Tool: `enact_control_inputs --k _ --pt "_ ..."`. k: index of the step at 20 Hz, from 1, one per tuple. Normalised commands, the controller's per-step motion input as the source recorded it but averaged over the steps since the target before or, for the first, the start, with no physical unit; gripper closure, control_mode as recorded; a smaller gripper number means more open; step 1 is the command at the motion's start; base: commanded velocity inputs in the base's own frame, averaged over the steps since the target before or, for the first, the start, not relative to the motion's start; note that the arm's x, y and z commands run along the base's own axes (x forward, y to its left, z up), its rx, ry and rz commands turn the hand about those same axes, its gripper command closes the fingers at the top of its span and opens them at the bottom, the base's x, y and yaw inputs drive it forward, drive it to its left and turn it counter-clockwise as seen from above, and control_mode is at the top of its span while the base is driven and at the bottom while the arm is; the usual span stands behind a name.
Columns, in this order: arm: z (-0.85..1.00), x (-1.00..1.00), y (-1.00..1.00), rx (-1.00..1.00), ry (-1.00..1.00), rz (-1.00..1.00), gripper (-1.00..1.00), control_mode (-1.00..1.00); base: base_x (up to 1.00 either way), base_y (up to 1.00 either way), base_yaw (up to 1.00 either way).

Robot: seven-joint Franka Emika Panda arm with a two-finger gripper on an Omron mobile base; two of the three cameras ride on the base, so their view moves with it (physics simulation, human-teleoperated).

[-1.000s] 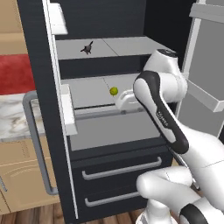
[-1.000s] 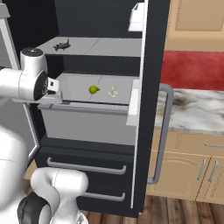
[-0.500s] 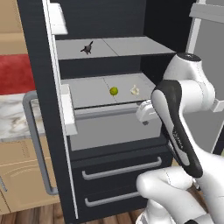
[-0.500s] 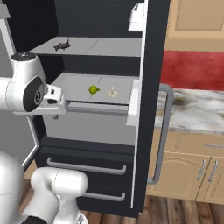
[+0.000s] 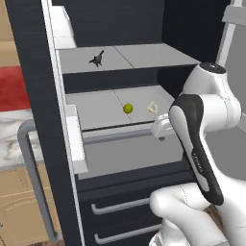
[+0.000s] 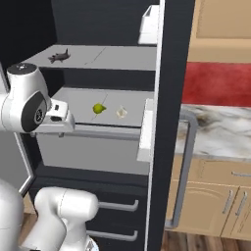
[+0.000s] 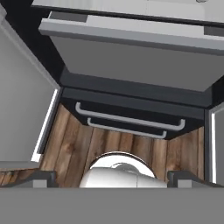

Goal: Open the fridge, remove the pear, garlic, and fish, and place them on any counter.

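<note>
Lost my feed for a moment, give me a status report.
Gripper open, empty, pointing down at the floor. Black two-door fridge open; yellow-green pear and off-white garlic bulb on the middle shelf. Nothing blocking them.

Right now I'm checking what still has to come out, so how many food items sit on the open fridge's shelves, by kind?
Pear: 1
Garlic: 1
Fish: 1
Total: 3, all on the fridge shelves, none on the counter yet.
</note>
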Motion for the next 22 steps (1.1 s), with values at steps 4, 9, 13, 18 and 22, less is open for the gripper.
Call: enact_control_inputs --k 4,9,13,18,22 --pt "0.0 0.0 0.0 0.0 0.0 0.0 -1.0 1.0 1.0 0.2 -0.1" --pt "0.0 0.0 0.0 0.0 0.0 0.0 -1.0 1.0 0.58 0.25 -0.07" --pt "0.51 -0.29 0.04 0.12 -0.31 0.01 -1.0 -1.0 0.0 0.0 0.0" --pt "1.0 -0.36 0.13 0.23 -0.44 0.0 -1.0 -1.0 0.0 0.0 0.0" --pt "0.85 0.15 0.41 0.18 -0.22 -0.01 -1.0 -1.0 0.0 0.0 0.0"
